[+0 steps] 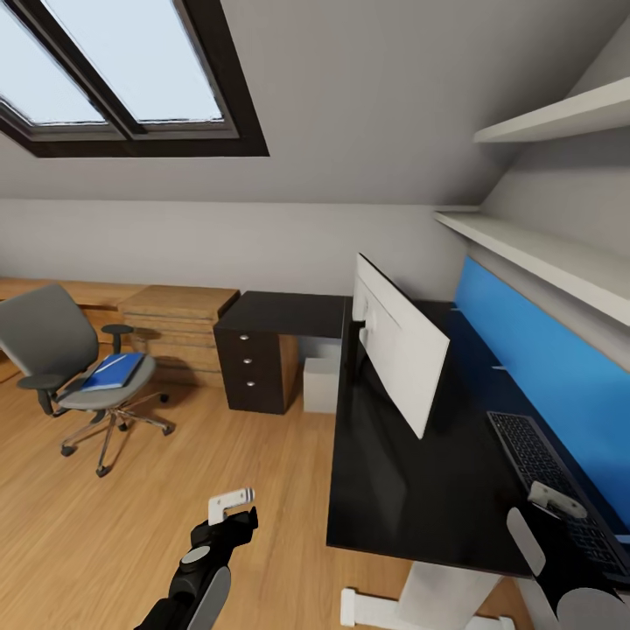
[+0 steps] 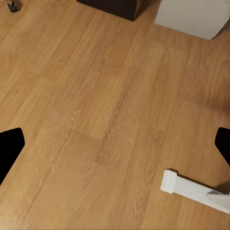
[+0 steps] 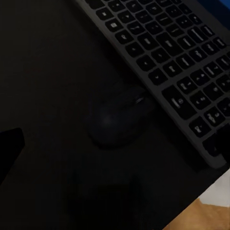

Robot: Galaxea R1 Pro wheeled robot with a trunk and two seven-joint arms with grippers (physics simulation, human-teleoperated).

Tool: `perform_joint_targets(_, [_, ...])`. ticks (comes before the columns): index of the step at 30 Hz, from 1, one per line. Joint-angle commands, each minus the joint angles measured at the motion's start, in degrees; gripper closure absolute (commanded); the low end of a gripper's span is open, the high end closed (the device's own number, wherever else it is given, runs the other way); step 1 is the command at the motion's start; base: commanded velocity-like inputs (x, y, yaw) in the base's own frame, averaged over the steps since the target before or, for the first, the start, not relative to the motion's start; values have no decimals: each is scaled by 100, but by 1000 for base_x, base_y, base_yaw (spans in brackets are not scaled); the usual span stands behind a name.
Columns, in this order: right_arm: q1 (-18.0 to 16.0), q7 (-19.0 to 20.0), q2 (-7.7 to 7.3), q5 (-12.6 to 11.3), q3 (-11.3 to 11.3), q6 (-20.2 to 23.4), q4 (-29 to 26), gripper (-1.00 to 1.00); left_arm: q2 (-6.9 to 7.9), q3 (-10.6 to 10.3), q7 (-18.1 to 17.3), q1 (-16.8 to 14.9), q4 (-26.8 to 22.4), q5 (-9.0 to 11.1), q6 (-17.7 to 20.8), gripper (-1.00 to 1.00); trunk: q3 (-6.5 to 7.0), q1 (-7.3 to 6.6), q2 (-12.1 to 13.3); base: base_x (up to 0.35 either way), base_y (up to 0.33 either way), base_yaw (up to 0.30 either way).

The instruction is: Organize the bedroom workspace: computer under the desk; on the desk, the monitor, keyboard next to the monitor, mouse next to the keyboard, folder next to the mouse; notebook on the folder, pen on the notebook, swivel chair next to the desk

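Barely visible: mouse [image 3: 117,120] beside keyboard [image 3: 177,62], dark desk [image 3: 43,72].

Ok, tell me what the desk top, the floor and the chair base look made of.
Desk: glossy black top, likely lacquer or laminate, since it reflects the monitor. Floor: satin, wood-look planks with visible grain and seams. Swivel chair: base looks like polished chrome with bright highlights.

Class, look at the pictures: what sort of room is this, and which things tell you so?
Probably an attic room used as a home office. A skylight sits in a sloping ceiling, and a black desk carries a monitor and keyboard, with a swivel chair on the wooden floor.
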Motion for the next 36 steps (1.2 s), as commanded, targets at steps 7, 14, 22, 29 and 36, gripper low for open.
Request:
perform_joint_targets(7, [-3,-21,2,-40,5,25,-19,-100,2,-10,48,-5,-9,57,18,-100,-12,6,-11,102,0,0])
perform_joint_targets(14, [-3,-26,-3,-40,5,25,-21,-100,2,-10,49,-5,-7,54,19,-100,-12,6,-11,49,-3,0])
perform_joint_targets(22, [-3,-29,-4,-40,5,27,-19,-100,-1,-10,48,-5,-7,55,19,-100,-12,6,-11,108,-35,0])
perform_joint_targets(29, [-3,-36,-4,-38,5,39,-19,-100,-1,-10,52,-5,-8,53,19,-100,-12,6,-11,9,-29,0])
perform_joint_targets(36, [-3,-49,-12,-34,-3,61,-18,-100,0,-10,50,-5,-8,53,18,-100,-12,6,-11,1,-129,0])
